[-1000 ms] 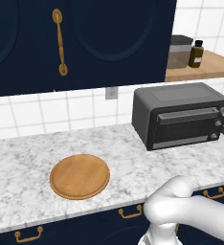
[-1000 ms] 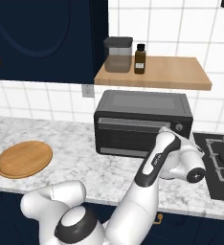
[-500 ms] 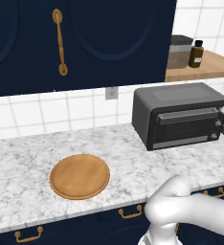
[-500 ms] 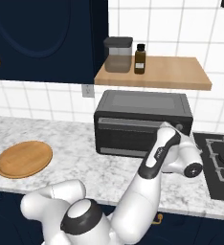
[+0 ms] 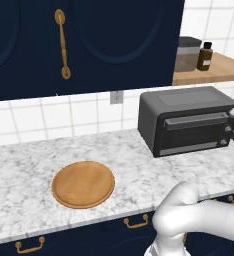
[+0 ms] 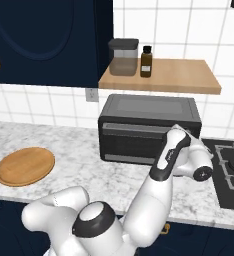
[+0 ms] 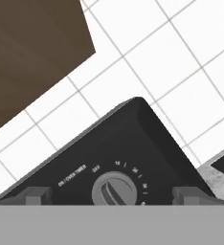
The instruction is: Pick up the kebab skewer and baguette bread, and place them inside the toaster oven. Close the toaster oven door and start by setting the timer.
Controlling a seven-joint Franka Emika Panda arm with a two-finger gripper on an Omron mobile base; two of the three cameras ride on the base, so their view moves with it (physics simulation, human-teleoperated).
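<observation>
1. The toaster oven (image 5: 189, 120) stood at the right of the left base view on the marbled desk (image 5: 29, 165), a dark grey box with its long axis running left to right along the tiled wall and its front facing the camera.
2. The toaster oven door (image 6: 134, 140) was upright and shut, a dark panel with a bar handle across its top, at the centre of the right base view.
3. The hand (image 7: 112, 195) was spread wide, holding nothing; its two dark fingertips (image 7: 36, 195) rose at the bottom of the hand view on either side of a round grey timer knob (image 7: 115, 191).
4. That knob sat low in the frame on the oven's dark side panel, with small white dial marks arcing above it; the view was rolled, so the oven's corner pointed up toward the frame's centre.
5. In the right base view the white arm (image 6: 164, 175) stood in front of the oven's right end, covering part of the front.
6. A round wooden board (image 5: 83, 183) lay flat on the desk at the lower left of the left base view, well apart from the oven.
7. A wooden shelf (image 6: 189, 77) above the oven carried a grey lidded canister (image 6: 123, 56) and a dark brown bottle (image 6: 146, 61) just beside it.
8. Dark blue cabinets (image 5: 114, 40) with a brass handle (image 5: 62, 44) hung at the upper left.
</observation>
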